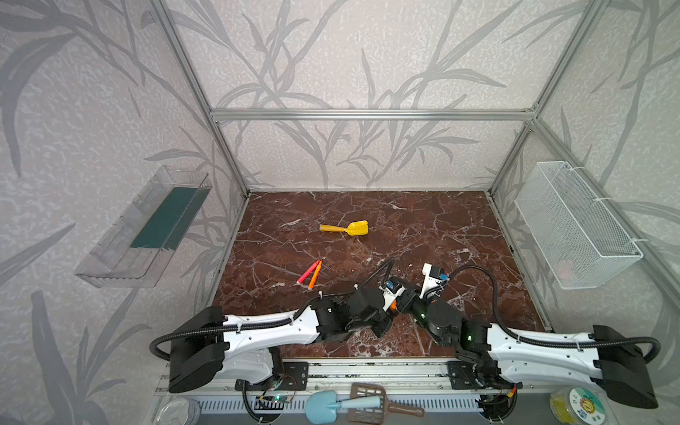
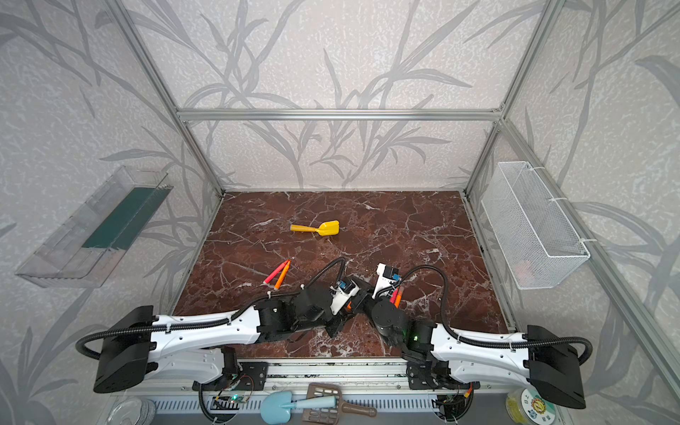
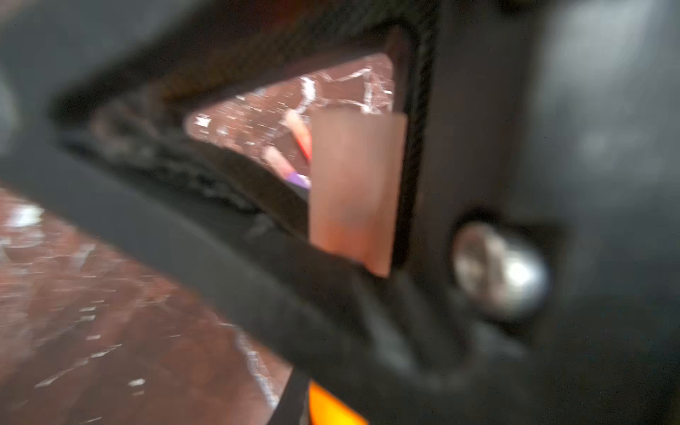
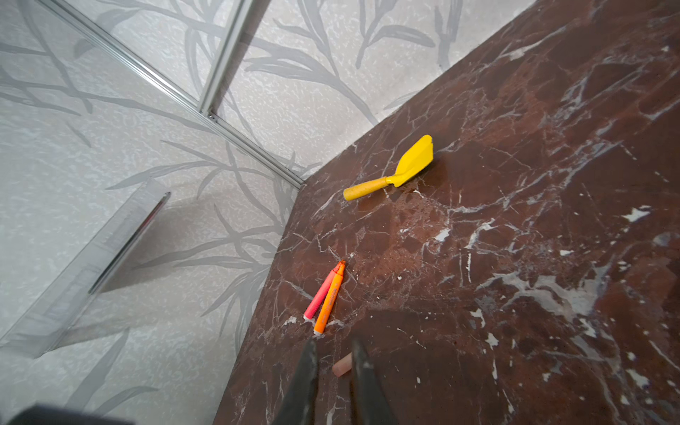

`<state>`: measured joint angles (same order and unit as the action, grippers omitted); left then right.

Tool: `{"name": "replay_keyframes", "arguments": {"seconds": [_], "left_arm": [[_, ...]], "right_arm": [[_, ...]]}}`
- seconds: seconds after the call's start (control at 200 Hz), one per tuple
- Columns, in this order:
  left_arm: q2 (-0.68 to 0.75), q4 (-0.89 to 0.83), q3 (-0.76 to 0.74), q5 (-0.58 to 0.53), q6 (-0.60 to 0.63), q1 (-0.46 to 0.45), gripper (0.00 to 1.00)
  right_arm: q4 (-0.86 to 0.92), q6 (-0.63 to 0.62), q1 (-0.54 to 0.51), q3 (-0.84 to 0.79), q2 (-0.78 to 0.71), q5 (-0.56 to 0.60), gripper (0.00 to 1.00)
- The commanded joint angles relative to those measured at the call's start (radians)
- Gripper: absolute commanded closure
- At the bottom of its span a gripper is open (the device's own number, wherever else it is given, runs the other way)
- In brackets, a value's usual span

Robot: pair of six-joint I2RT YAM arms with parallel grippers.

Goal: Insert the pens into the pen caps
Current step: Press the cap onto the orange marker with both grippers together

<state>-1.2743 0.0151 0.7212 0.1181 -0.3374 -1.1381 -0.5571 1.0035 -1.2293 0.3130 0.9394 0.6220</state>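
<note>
— Both claws shut?
— No. My left claw (image 3: pixel 308 403) pinches an orange pen (image 3: pixel 333 410); my right claw (image 4: pixel 334 353) is partly open and empty, the two meeting low over the front of the table (image 1: pixel 478 235).
— Farther out?
— A pink-red pen (image 4: pixel 321 294) and a loose orange pen (image 4: pixel 330 301) lie in a narrow V, tips touching; print on that orange barrel is too small to read. Beyond them, a yellow shovel (image 4: pixel 404 169)

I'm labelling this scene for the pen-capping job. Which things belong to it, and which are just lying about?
Job:
pink pen
orange pen
held orange pen
two half-hidden pens
cap

Lying about:
yellow shovel
basket
clear tray
blue scoop
brown scoop
</note>
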Motion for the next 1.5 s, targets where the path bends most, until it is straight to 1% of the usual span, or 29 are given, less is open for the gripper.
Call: {"name": "replay_keyframes", "arguments": {"seconds": [0.0, 0.045, 0.125, 0.185, 0.31, 0.43, 0.51, 0.585, 0.65, 0.73, 0.78, 0.85, 0.93, 0.98, 1.095, 1.225, 1.28, 1.369, 1.434, 1.494], "left_arm": [[0.100, 0.388, -0.009, -0.049, -0.228, 0.223, 1.00], [0.122, 0.397, -0.028, -0.013, -0.243, 0.237, 1.00], [0.143, 0.389, -0.034, 0.015, -0.239, 0.237, 1.00], [0.148, 0.400, -0.045, 0.021, -0.239, 0.236, 1.00], [0.139, 0.398, -0.049, -0.016, -0.216, 0.217, 1.00], [0.127, 0.401, -0.056, -0.058, -0.183, 0.181, 1.00], [0.130, 0.380, -0.053, -0.128, -0.137, 0.134, 1.00], [0.132, 0.332, -0.035, -0.248, -0.083, 0.067, 1.00], [0.129, 0.311, -0.020, -0.350, -0.047, 0.015, 1.00], [0.121, 0.295, -0.001, -0.431, -0.024, -0.016, 1.00], [0.117, 0.281, 0.014, -0.486, -0.014, -0.032, 1.00], [0.116, 0.287, 0.016, -0.524, -0.002, -0.045, 1.00], [0.117, 0.295, 0.017, -0.518, 0.006, -0.047, 1.00], [0.121, 0.289, 0.018, -0.510, 0.007, -0.046, 1.00], [0.150, 0.292, -0.008, -0.464, 0.001, -0.047, 1.00], [0.189, 0.320, -0.047, -0.333, -0.014, -0.046, 1.00], [0.190, 0.323, -0.054, -0.282, -0.024, -0.050, 1.00], [0.172, 0.339, -0.063, -0.230, -0.033, -0.065, 1.00], [0.157, 0.356, -0.068, -0.207, -0.041, -0.079, 1.00], [0.138, 0.382, -0.075, -0.187, -0.044, -0.097, 1.00]], "right_arm": [[-0.041, -0.089, -0.091, -0.099, -0.054, -0.203, 1.00], [-0.033, -0.116, -0.092, -0.103, -0.081, -0.200, 1.00], [-0.032, -0.153, -0.095, -0.106, -0.107, -0.211, 1.00], [-0.016, -0.158, -0.098, -0.100, -0.116, -0.209, 1.00], [0.060, -0.147, -0.099, -0.072, -0.132, -0.195, 1.00], [0.154, -0.110, -0.099, -0.032, -0.142, -0.170, 1.00], [0.193, -0.102, -0.098, -0.008, -0.145, -0.160, 1.00], [0.252, -0.089, -0.099, 0.026, -0.132, -0.151, 1.00], [0.329, -0.049, -0.099, 0.068, -0.103, -0.144, 1.00], [0.374, 0.014, -0.110, 0.098, -0.051, -0.146, 1.00], [0.389, 0.049, -0.141, 0.109, -0.012, -0.115, 1.00], [0.411, 0.094, -0.161, 0.131, 0.037, -0.103, 1.00], [0.369, 0.095, -0.161, 0.117, 0.052, -0.100, 1.00], [0.348, 0.075, -0.164, 0.103, 0.030, -0.082, 1.00], [0.360, 0.047, -0.166, 0.083, -0.041, -0.038, 1.00], [0.345, -0.028, -0.166, 0.069, -0.116, -0.004, 1.00], [0.356, -0.057, -0.165, 0.073, -0.145, 0.009, 0.94], [0.361, -0.093, -0.167, 0.077, -0.179, 0.019, 0.85], [0.354, -0.116, -0.164, 0.077, -0.196, 0.025, 0.80], [0.349, -0.134, -0.164, 0.078, -0.211, 0.036, 0.78]]}}
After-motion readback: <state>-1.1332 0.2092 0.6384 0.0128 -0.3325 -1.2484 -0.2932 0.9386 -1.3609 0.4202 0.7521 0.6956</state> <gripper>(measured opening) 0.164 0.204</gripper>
